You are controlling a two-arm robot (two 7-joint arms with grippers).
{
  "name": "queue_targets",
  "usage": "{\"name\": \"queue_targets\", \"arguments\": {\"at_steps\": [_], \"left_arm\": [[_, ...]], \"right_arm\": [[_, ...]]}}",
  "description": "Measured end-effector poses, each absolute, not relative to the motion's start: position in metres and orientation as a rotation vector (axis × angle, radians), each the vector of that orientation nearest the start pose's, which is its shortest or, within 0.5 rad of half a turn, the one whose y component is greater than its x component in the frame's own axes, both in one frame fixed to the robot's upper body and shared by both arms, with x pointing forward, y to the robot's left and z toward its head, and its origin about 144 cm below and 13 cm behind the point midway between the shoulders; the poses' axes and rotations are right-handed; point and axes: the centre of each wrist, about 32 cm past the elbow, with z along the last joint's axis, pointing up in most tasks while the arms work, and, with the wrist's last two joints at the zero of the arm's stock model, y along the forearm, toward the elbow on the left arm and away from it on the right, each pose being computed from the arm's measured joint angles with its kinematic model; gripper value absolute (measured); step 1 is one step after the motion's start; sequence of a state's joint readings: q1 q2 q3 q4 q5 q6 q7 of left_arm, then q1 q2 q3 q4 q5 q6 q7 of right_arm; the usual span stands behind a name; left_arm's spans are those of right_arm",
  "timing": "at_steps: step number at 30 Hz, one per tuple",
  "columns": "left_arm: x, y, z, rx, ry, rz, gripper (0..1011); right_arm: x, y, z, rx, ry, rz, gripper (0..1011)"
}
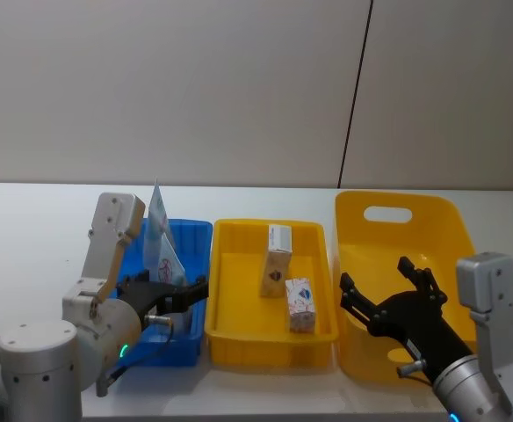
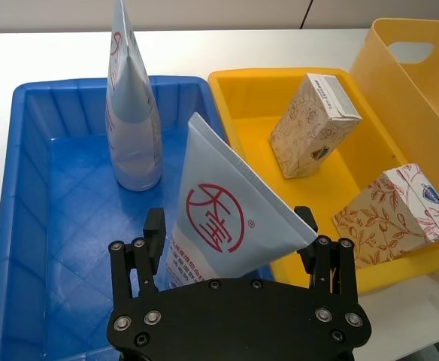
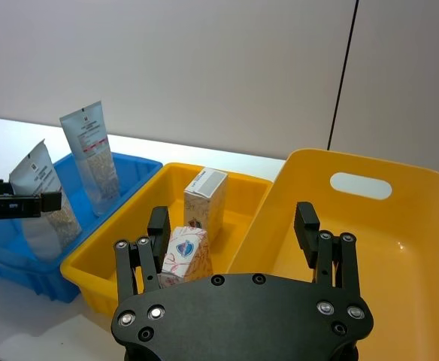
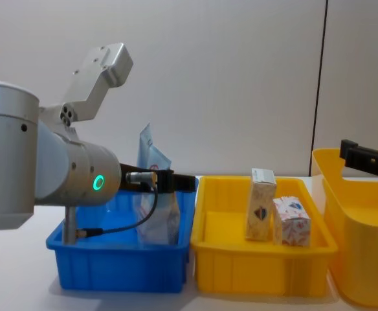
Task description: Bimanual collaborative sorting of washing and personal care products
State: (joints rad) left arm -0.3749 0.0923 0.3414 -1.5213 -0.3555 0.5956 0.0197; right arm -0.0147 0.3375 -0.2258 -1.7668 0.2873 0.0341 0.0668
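left gripper [image 2: 231, 229] open around the whitish squeeze tube [image 2: 216, 192], one finger on each side of the body, over the near half of the blue bin [image 2: 31, 226]; tube is tilted, flat crimped end up and leaning toward the middle yellow bin [image 1: 270, 352], lower end hidden behind the gripper so can't tell if it touches the bin floor. pale blue-white pouch [image 2: 133, 113] stands upright at the far end of the same blue bin, apart from the tube and beyond the gripper. right gripper [image 3: 232, 222] has its fingers spread wide with nothing between them, hovering over the big yellow bin [image 3: 430, 226] on the right. taller beige carton [image 1: 277, 261] and squat white carton with red-blue pattern [image 1: 299, 304] both upright in the middle yellow bin, just beside each other, squat one nearer. all three bins side by side on the white surface [image 1: 28, 229]
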Motion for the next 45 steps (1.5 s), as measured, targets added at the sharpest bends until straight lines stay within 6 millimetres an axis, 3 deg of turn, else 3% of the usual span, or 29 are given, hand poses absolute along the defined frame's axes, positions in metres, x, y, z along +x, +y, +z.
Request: {"name": "queue_targets", "arguments": {"at_steps": [6, 11, 27, 45], "left_arm": [[0.5362, 0.1461, 1.2468, 0.205, 0.307, 1.17, 997], [0.5361, 0.1461, 1.2466, 0.206, 0.308, 1.17, 905], [0.5359, 0.1461, 1.2461, 0.207, 0.308, 1.171, 414], [0.5357, 0.149, 1.2467, 0.199, 0.295, 1.165, 280]], "right_arm": [[0.4433, -0.2371, 1.1887, 0.026, -0.075, -1.229, 1003], [0.4433, -0.2371, 1.1887, 0.026, -0.075, -1.23, 1003], [0.4433, -0.2371, 1.1887, 0.026, -0.075, -1.23, 1003], [0.4433, -0.2371, 1.1887, 0.026, -0.075, -1.23, 1003]]}}
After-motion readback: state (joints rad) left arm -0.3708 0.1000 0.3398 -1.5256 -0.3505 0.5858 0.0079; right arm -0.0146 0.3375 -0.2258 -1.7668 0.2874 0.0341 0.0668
